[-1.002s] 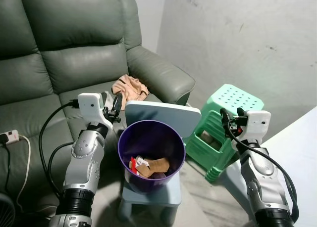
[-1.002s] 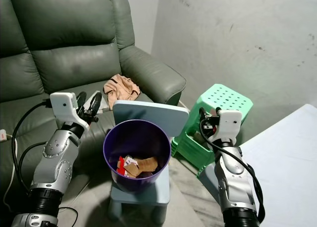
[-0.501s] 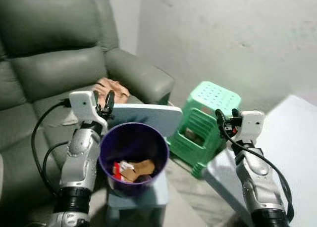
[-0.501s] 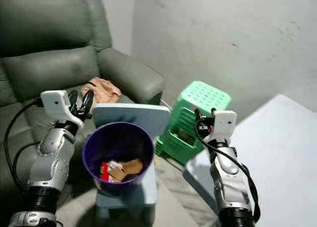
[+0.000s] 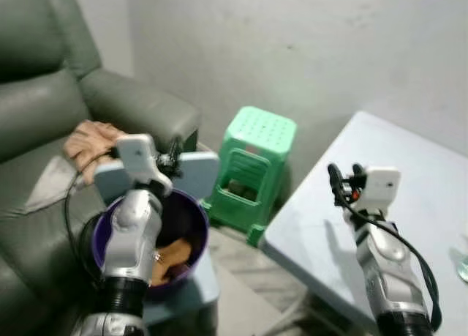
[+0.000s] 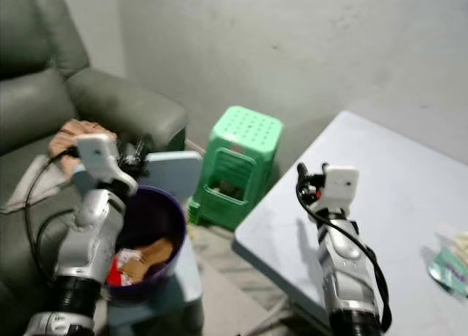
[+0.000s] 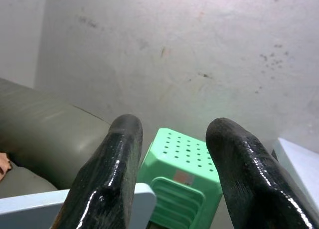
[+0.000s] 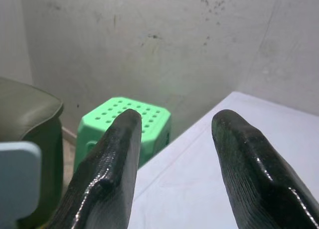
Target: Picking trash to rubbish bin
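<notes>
Beside ribbed green stool (image 5: 256,164), round purple bin (image 5: 186,219), perhaps plastic

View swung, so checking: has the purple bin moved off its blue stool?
No. The purple bin sits on the blue stool before the sofa; the camera turned right.

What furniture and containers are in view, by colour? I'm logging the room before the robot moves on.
Green: 2, the sofa and the plastic stool.
Purple: 1, the rubbish bin.
Pale blue: 2, the small stool under the bin and the table.
Total: 5.
</notes>
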You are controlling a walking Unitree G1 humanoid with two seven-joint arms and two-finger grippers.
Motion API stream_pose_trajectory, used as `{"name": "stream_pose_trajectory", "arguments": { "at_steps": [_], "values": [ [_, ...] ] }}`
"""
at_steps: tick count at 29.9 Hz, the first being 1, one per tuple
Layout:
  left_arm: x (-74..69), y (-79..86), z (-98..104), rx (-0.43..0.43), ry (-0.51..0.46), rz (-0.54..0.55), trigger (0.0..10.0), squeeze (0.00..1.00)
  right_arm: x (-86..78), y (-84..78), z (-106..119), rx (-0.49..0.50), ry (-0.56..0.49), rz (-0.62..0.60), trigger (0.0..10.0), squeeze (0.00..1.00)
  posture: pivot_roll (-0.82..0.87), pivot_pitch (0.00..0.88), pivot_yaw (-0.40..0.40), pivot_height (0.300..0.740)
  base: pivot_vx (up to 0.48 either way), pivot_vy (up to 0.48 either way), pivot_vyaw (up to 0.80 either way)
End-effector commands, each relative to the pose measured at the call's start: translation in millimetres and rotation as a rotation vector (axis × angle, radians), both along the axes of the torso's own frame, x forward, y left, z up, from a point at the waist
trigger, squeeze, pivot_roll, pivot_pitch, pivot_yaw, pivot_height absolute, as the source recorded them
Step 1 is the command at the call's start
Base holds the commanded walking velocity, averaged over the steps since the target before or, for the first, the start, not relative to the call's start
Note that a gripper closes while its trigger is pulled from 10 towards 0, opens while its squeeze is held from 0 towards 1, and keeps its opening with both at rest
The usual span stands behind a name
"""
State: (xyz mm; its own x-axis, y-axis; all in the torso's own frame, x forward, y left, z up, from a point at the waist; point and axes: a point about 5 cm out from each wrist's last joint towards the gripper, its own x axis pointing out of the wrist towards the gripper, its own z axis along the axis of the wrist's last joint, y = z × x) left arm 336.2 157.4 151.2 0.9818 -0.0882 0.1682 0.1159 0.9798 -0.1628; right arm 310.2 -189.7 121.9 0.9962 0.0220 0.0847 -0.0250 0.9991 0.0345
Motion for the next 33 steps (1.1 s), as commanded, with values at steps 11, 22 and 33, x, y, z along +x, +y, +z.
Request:
{"name": "stream_pose_trajectory", "arguments": {
  "at_steps": [11,22,33],
  "values": [
    [-12.7,-2.1,-6.5,0.048,0.013,-0.019,10.0,0.00,-10.4,-7.6,0.0,-0.030,0.002,-0.010,10.0,0.00,-0.02,0.000,-0.102,0.740,0.000,0.000,-0.78],
    [-23.8,-0.1,-5.2,0.053,0.019,-0.008,10.0,0.00,-19.5,-3.4,-0.2,-0.030,0.002,-0.008,10.0,0.00,-0.01,0.000,-0.099,0.740,0.000,0.000,-0.78],
    [-52.6,-13.3,-15.1,0.064,0.059,-0.062,10.0,0.00,-34.9,10.9,4.8,-0.025,-0.016,0.017,10.0,0.00,-0.01,0.000,-0.096,0.740,0.000,0.000,-0.78]
  ]
}}
